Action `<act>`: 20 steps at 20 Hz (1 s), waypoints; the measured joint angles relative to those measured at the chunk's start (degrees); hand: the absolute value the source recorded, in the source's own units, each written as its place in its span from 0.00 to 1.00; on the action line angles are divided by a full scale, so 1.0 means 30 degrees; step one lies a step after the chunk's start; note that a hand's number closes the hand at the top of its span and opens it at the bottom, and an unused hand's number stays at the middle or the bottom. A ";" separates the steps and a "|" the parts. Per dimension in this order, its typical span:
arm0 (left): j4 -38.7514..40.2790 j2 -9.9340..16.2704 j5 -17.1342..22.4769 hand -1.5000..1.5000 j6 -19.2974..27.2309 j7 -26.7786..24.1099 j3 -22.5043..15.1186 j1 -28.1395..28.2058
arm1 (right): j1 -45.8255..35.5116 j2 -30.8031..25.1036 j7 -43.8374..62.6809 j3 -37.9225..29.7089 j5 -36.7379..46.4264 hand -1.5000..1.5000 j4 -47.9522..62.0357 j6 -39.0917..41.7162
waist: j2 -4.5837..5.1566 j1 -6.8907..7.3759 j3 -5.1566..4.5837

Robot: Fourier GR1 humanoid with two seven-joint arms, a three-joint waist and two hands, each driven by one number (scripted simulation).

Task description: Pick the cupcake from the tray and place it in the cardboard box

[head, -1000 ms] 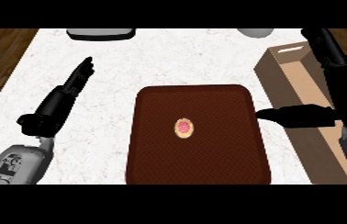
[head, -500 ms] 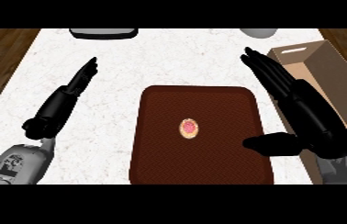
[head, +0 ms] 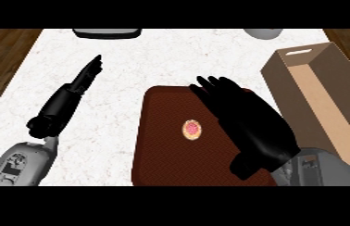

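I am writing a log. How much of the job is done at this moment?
Nothing is done yet: the cupcake sits on the tray. In hand: the open right hand is over the tray, beside the cupcake. Left: grasp it, then place it in the box.

1. Counter top (head: pixel 157 58): white, faintly marbled, spreads under and around the left hand (head: pixel 65 104) and the right hand (head: pixel 249 123).
2. Dark flat thing (head: pixel 106 33): at the counter's far edge, well beyond the left hand's fingertips, apart from them (cut off at the top, can't tell what it is).
3. Grey rounded thing (head: pixel 265 33): far edge, well beyond the right hand, also cut off.
4. Brown wood surface (head: pixel 14 49): off the counter's edge, outward of the left hand.
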 measured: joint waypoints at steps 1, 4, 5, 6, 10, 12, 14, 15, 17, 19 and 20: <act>0.0107 0.0076 0.0055 0.50 -0.0089 0.0010 0.0161 -0.0067 | -0.0523 0.0578 0.1070 0.0444 0.0049 0.00 -0.0010 0.0682 | -0.0005 -0.0016 0.0000; 0.0320 0.0043 0.0003 0.50 -0.0271 -0.0164 0.0333 0.0009 | -0.1593 0.2513 0.3378 0.1561 0.0278 0.00 0.0647 0.2039 | -0.0003 -0.0059 0.0008; 0.0149 0.0101 -0.0036 0.50 -0.0345 -0.0180 0.0356 0.0176 | -0.1905 0.3169 0.3726 0.1787 0.0358 0.00 0.1193 0.2228 | -0.0002 -0.0030 0.0012; -0.0056 0.0128 -0.0029 0.50 -0.0365 -0.0111 0.0421 0.0329 | -0.1975 0.3710 0.4144 0.2111 0.0469 0.00 0.1421 0.2385 | -0.0011 -0.0038 0.0016; 0.0284 -0.0104 -0.0193 0.50 -0.0491 -0.0395 0.0560 0.0275 | -0.2497 0.5794 0.5118 0.2602 0.0663 0.00 0.2960 0.2799 | 0.0006 -0.0144 0.0023; 0.0292 -0.0091 -0.0134 0.50 -0.0612 -0.0220 0.0757 0.0139 | -0.2456 0.6785 0.5567 0.2863 0.0945 0.00 0.3607 0.2775 | 0.0005 -0.0184 0.0029; 0.0504 -0.0211 -0.0236 0.50 -0.0691 -0.0496 0.0846 0.0181 | -0.2426 0.7455 0.5763 0.2773 0.1046 0.00 0.4155 0.2925 | 0.0012 -0.0225 0.0034; 0.0587 -0.0251 -0.0338 0.50 -0.0713 -0.0681 0.0866 0.0348 | -0.2204 0.7693 0.5871 0.2864 0.1180 0.00 0.4187 0.2967 | 0.0010 -0.0245 0.0036; 0.0332 -0.0396 -0.0423 0.50 -0.0694 -0.0616 0.0888 0.0503 | -0.1902 0.7975 0.5844 0.3003 0.1617 0.00 0.4692 0.3065 | 0.0007 -0.0237 0.0041; 0.0271 -0.0481 -0.0431 0.50 -0.0768 -0.0302 0.0988 0.0348 | -0.1791 0.8224 0.5801 0.3139 0.2193 0.00 0.5143 0.3175 | 0.0014 -0.0256 0.0046; 0.0261 -0.0623 -0.0588 0.50 -0.0677 -0.0172 0.0906 0.0268 | -0.1799 0.8399 0.5810 0.3235 0.2558 0.00 0.5465 0.3187 | 0.0015 -0.0262 0.0048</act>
